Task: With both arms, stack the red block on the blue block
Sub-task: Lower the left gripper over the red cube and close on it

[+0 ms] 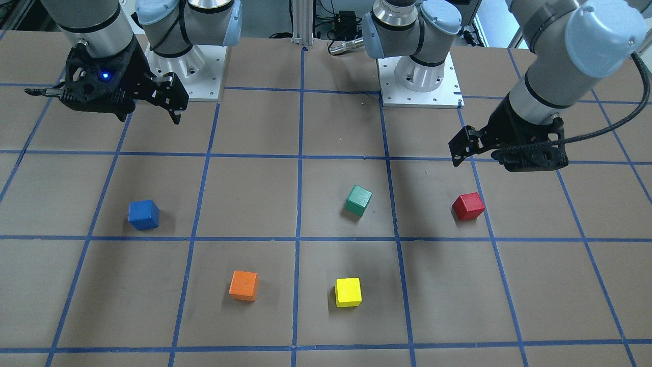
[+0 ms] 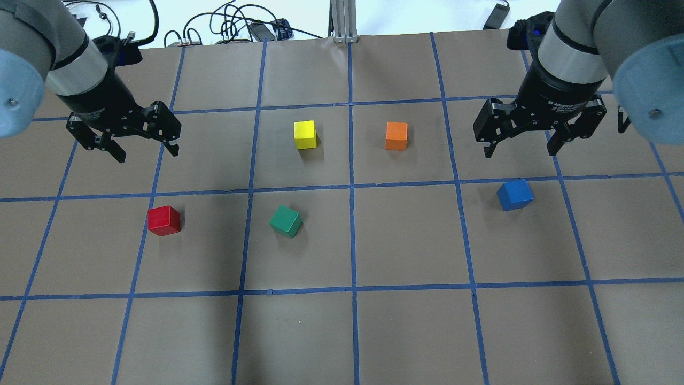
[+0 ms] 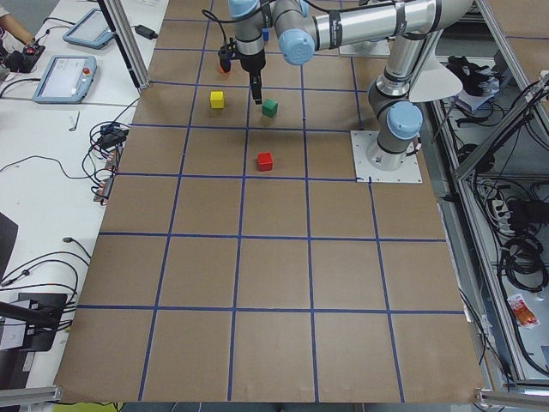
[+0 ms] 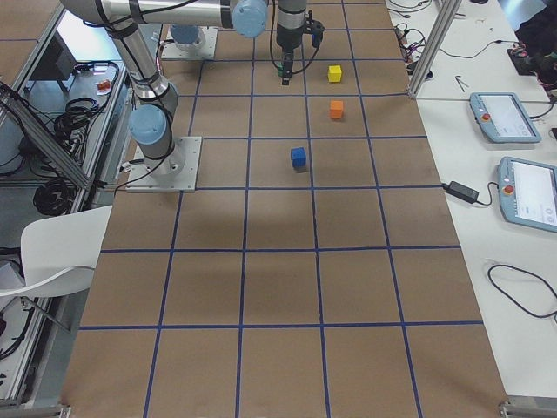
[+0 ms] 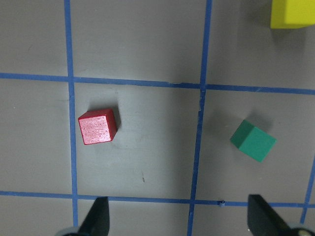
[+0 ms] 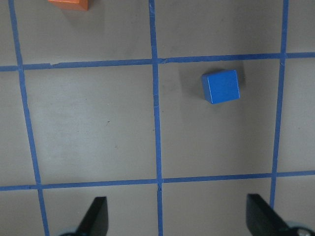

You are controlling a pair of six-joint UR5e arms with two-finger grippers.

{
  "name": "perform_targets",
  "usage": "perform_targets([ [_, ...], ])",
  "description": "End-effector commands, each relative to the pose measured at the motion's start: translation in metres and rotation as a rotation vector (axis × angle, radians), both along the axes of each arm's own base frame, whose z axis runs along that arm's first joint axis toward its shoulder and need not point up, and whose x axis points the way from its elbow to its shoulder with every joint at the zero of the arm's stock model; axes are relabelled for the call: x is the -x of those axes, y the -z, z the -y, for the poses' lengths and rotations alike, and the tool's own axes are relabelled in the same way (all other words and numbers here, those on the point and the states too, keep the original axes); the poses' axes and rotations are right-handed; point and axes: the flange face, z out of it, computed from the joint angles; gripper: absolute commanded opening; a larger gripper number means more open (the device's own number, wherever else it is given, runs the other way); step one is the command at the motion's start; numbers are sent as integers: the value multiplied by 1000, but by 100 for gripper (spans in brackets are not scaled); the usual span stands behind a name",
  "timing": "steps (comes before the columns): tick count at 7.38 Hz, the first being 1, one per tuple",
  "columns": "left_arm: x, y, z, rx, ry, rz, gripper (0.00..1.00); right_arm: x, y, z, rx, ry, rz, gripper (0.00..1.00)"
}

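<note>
I see the red block (image 2: pixel 164 220) near six o'clock overhead from my left gripper (image 2: pixel 147 154), the nearer one; its jaws and the right gripper's (image 2: pixel 519 153) are released.

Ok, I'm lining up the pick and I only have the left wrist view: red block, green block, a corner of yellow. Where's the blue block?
Observer: The blue block lies on the robot's right half of the table, near the right gripper.
Operator: Is anything touching it or on top of it?
Observer: No. Its top is bare, and the nearest thing, the orange block, sits in a neighbouring grid square, well apart.
Operator: Is the right gripper carrying anything?
Observer: No. It hovers above the table with its jaws open and nothing between them.
</note>
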Motion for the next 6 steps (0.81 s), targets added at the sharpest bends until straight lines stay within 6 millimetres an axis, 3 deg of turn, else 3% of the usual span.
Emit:
perform_targets([
  [1, -47, 80, -15, 70, -29, 16, 100, 3, 0, 1, 5, -6, -7, 100],
  [3, -46, 146, -31, 52, 29, 14, 100, 2, 0, 1, 5, 3, -7, 100],
  [6, -51, 182, -19, 51, 36, 17, 100, 3, 0, 1, 7, 3, -7, 100],
])
